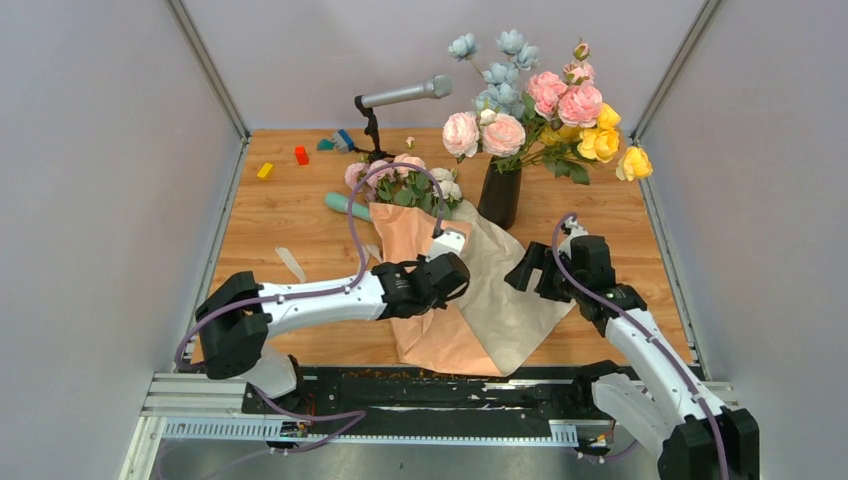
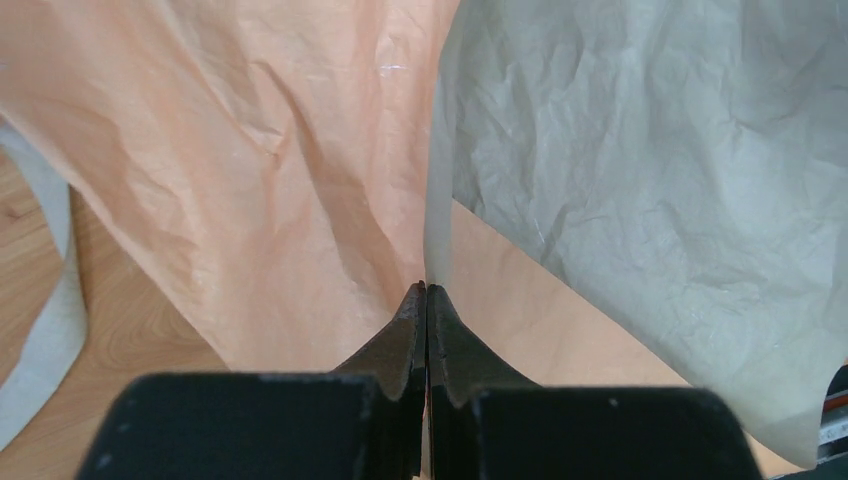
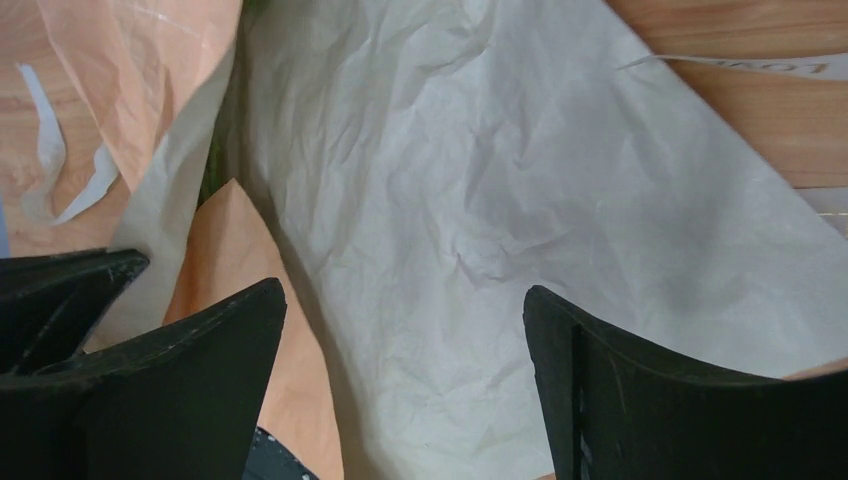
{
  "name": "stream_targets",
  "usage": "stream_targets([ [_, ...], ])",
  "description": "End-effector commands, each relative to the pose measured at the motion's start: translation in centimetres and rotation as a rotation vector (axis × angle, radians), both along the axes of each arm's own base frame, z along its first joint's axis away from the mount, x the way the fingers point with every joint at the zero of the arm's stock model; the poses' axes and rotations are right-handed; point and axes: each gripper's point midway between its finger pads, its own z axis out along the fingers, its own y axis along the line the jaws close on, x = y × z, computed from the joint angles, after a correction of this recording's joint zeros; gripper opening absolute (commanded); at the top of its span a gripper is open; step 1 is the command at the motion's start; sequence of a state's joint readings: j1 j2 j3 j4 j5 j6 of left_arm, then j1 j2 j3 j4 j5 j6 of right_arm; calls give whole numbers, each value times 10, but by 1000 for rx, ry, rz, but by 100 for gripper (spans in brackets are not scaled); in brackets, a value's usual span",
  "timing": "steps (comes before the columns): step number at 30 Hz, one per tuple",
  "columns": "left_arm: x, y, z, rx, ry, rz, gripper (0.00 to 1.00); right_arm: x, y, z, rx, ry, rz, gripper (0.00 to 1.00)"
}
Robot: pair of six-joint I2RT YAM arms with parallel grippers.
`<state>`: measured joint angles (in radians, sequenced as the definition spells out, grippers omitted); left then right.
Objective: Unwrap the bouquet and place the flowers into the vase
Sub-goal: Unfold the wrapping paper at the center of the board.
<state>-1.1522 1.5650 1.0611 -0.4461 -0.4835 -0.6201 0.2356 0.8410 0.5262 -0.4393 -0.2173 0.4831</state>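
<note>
The bouquet (image 1: 440,300) lies on the table, its peach-orange paper (image 2: 250,150) spread open to show the beige inner side (image 3: 480,200). Its small pink and cream flowers (image 1: 400,180) poke out at the far end. My left gripper (image 2: 427,290) is shut on a raised fold of the paper where peach meets beige; in the top view the left gripper (image 1: 458,272) sits over the wrap's middle. My right gripper (image 3: 402,290) is open above the beige sheet, nothing between its fingers, at the wrap's right edge (image 1: 525,270). The black vase (image 1: 500,195) stands behind, upright.
Large pink, blue and yellow blooms (image 1: 545,100) fill the vase. A microphone on a stand (image 1: 405,95) stands at the back. Small coloured blocks (image 1: 300,155) lie at the back left, a teal object (image 1: 345,205) sits beside the flowers, and loose ribbon strips (image 1: 290,262) lie left of the wrap.
</note>
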Motion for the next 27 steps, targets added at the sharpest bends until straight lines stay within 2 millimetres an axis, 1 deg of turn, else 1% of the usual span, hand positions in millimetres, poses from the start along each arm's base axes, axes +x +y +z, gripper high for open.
stream_targets([
  [1, 11, 16, 23, -32, -88, 82, 0, -3, 34, 6, 121, -18, 188, 91],
  [4, 15, 30, 27, -39, -100, 119, 0, -9, 50, 3, 154, -2, 273, 91],
  [8, 18, 52, 32, -76, -117, 188, 0, -19, 70, -1, 144, -3, 361, 92],
  [9, 19, 61, 29, -68, -119, 209, 0, -21, 75, -2, 137, -4, 379, 92],
  [10, 20, 65, 35, -97, -128, 226, 0, -24, 80, -3, 128, -6, 400, 93],
  [13, 20, 87, 40, -134, -144, 278, 0, -34, 99, -8, 103, -3, 461, 93],
  [17, 18, 110, 48, -186, -167, 335, 0, -41, 116, -12, 106, 2, 485, 91],
  [21, 17, 130, 53, -198, -185, 380, 0, -48, 129, -18, 128, 3, 504, 89],
  [27, 11, 155, 49, -194, -177, 443, 0, -53, 138, -40, 52, 38, 513, 82],
])
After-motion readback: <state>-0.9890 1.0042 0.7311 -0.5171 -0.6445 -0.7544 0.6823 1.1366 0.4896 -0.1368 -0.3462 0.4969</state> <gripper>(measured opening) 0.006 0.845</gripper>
